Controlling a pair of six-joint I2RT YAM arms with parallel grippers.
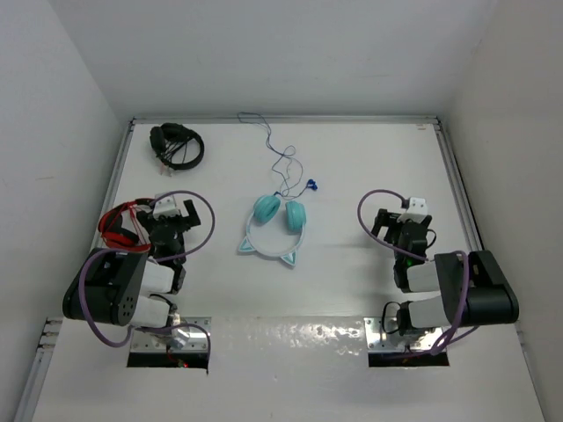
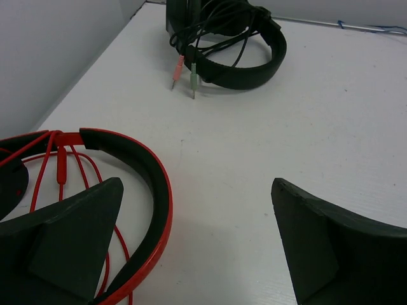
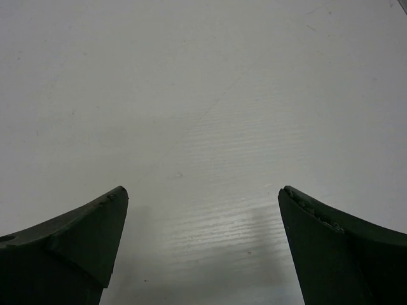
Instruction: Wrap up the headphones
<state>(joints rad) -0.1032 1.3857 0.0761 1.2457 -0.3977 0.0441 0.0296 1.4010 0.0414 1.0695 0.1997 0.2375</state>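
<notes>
Teal headphones [image 1: 274, 227] flat on white table [image 1: 369, 158], between both grippers, apart from each.
- Long axis: near-to-far. Cups at far end, cat-ear headband arc toward arm bases.
- Dark cable [image 1: 280, 158] trails from cups to far edge, beyond both grippers. Blue plug [image 1: 312, 185] just right of cups.
- Left gripper [image 2: 197, 190]: fingers spread, nothing held. Red headphones [image 2: 137, 171] by its left finger, black headphones [image 2: 245, 57] ahead.
- Right gripper [image 3: 203, 194]: fingers spread, nothing held, over table.

Bright, even light, soft shadows, glare on the near table [image 1: 290, 352]; wrist-view foregrounds seem slightly blurred.
</notes>
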